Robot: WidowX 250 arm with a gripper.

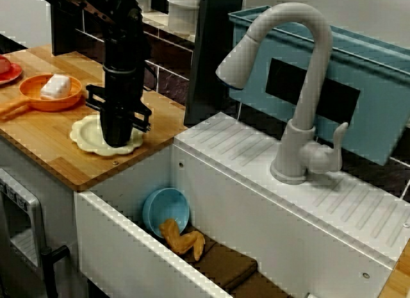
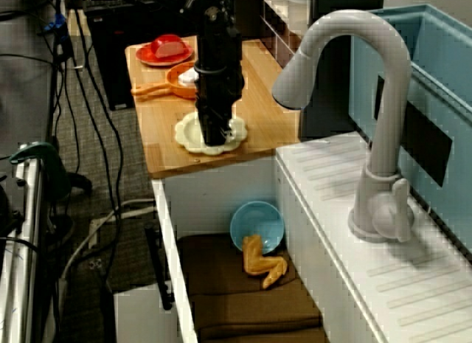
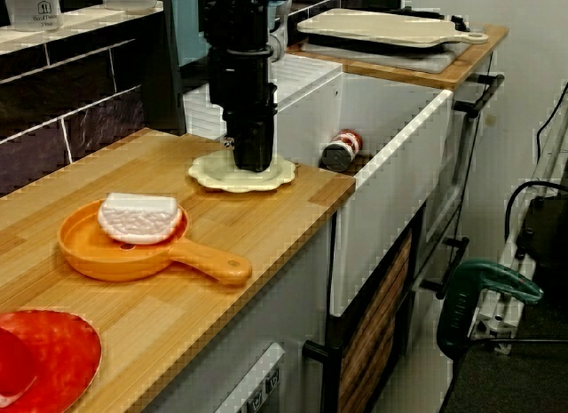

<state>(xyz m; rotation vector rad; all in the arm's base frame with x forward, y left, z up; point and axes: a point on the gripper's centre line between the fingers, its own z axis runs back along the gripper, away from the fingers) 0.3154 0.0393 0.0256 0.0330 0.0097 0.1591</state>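
The black robot gripper (image 1: 118,139) stands upright with its tip down on the pale yellow scalloped plate (image 1: 82,135). This plate lies on the wooden countertop (image 1: 48,150), near the edge that meets the white sink (image 1: 112,247). In all 3 views the fingers merge into 1 dark block, and the pincer is closed.

Just beside the plate, on the side away from the sink, an orange plastic frying pan (image 1: 38,104) holds a white ridged block (image 1: 56,86). A round red plate (image 1: 9,75) sits farther along the counter.

Down in the sink, a light blue bowl (image 1: 168,208) leans on its side. An orange-yellow toy piece (image 1: 182,239) touches it, and both are on a brown mat (image 1: 225,266). A grey curved faucet (image 1: 301,118) rises behind the sink.
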